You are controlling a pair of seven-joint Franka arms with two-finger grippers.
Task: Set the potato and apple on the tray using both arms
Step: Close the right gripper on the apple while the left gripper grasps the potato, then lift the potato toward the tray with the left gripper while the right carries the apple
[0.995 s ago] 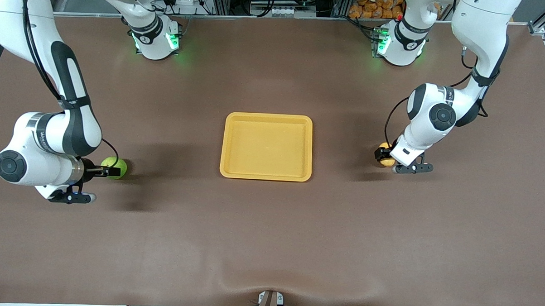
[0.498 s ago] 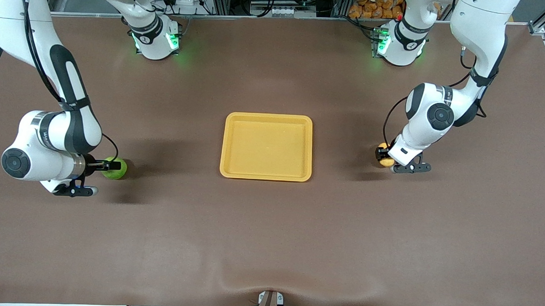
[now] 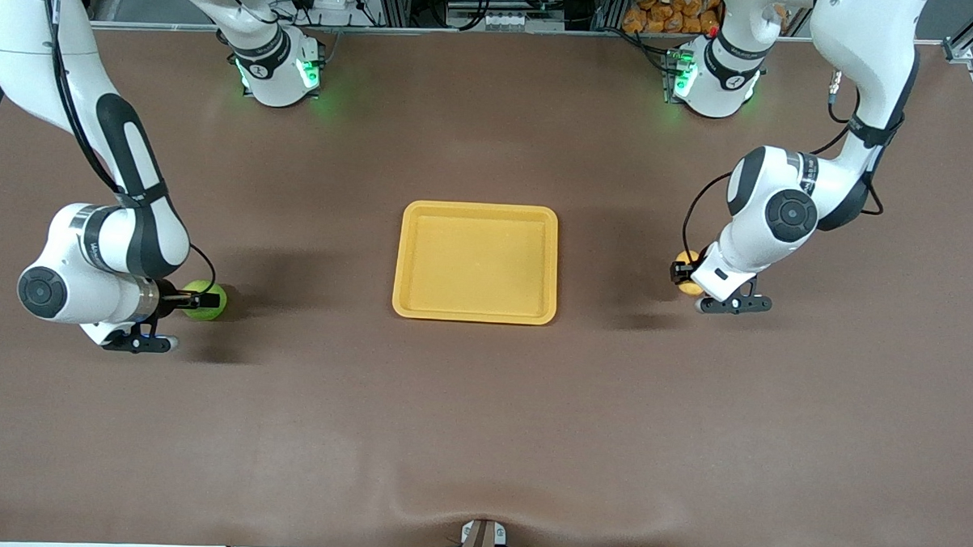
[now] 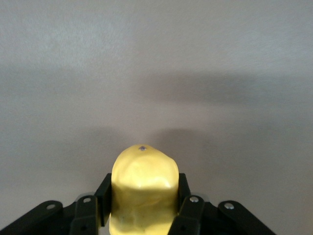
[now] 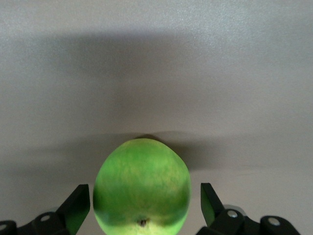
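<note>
Apple [image 5: 142, 185] sits between wide right end effector [image 5: 145, 200] fingers, ungripped; may roll. Left end effector [image 4: 142, 198] pinches potato [image 4: 143, 188]; tray [image 3: 474, 313] empty.

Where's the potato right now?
The potato is at the left arm's end of the table, beside the tray, with the left gripper shut on it; the left wrist view shows the fingers pressed against its sides.

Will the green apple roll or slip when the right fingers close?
Probably apt to roll: the round green apple rests on the brown table, with the right gripper's fingers apart either side. Its smooth skin may slip, though it looks rigid.
</note>
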